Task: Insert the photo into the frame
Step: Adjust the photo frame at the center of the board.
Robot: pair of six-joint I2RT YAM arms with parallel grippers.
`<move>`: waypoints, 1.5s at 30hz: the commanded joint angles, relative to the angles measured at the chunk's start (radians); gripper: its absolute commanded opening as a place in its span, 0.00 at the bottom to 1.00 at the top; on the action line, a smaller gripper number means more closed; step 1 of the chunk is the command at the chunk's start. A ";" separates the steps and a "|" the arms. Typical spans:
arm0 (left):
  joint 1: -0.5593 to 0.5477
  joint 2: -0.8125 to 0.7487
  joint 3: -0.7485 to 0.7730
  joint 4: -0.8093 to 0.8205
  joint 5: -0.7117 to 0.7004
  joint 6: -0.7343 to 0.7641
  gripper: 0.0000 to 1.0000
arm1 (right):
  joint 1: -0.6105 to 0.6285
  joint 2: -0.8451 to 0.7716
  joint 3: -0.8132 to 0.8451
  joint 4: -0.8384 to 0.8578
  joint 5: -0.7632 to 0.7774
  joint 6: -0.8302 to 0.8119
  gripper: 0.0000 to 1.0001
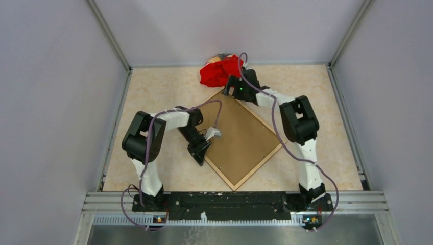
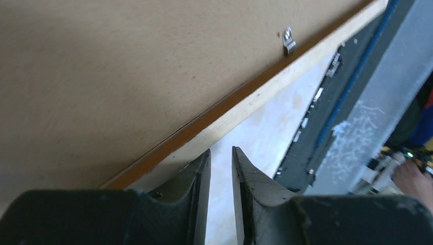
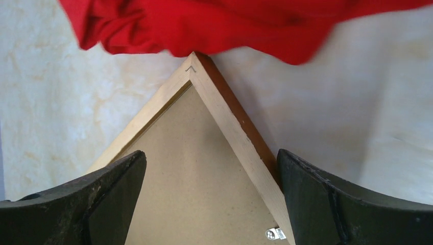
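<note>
The left gripper [image 1: 200, 150] has its jaws drawn close with only a narrow slot between them, and through that slot the left wrist view shows bare table; nothing is held. Its fingertips [image 2: 196, 171] sit just beside the outer edge of the frame [image 2: 245, 104], on its near-left side. The left arm is folded, elbow raised towards the table's left edge, wrist bent down.

The right gripper [image 1: 228, 88] stands wide open and empty, its fingers [image 3: 120, 178] straddling the frame's far corner, just short of a red cloth [image 1: 217, 71] at the table's [image 1: 153, 92] far edge. The right arm stretches far forward.

The frame [image 1: 258, 168] lies flat mid-table, turned like a diamond, back upward, with a brown board [image 1: 240, 135] filling it
</note>
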 commanded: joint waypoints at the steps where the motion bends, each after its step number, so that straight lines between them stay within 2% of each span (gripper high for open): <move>1: -0.067 0.080 0.010 0.228 0.011 0.011 0.31 | 0.167 0.073 0.148 -0.137 -0.228 0.047 0.97; 4: -0.070 0.102 0.045 0.195 0.063 0.009 0.36 | 0.172 0.072 0.185 -0.149 -0.237 0.036 0.98; 6: -0.070 0.099 0.058 0.155 0.094 0.023 0.44 | 0.165 0.037 0.181 -0.166 -0.225 0.015 0.99; 8: -0.067 0.076 0.059 0.108 0.116 0.056 0.49 | 0.146 -0.019 0.153 -0.186 -0.196 -0.007 0.99; 12: -0.036 0.009 0.060 -0.005 0.140 0.141 0.54 | 0.078 -0.188 -0.036 -0.127 -0.175 -0.001 0.99; 16: 0.053 -0.053 0.125 -0.173 0.170 0.263 0.56 | 0.032 -0.362 -0.208 -0.130 -0.133 -0.023 0.99; 22: 0.319 0.002 0.366 -0.291 0.161 0.317 0.55 | 0.024 -0.643 -0.489 -0.241 -0.004 -0.015 0.99; 26: 0.496 0.125 0.554 -0.150 0.120 0.126 0.50 | 0.019 -0.873 -0.679 -0.289 0.049 0.050 0.99; 28: 0.547 0.185 0.609 -0.058 0.089 0.022 0.46 | 0.017 -0.965 -0.761 -0.313 0.056 0.085 0.99; 31: 0.579 0.262 0.646 0.016 0.069 -0.060 0.40 | 0.015 -1.065 -0.849 -0.368 0.060 0.113 0.99; 37: 0.576 0.337 0.598 0.001 0.161 -0.046 0.29 | -0.006 -1.186 -0.999 -0.402 0.039 0.151 0.99; 45: 0.528 0.276 0.409 -0.024 0.193 0.083 0.25 | -0.109 -1.147 -1.087 -0.248 -0.070 0.156 0.99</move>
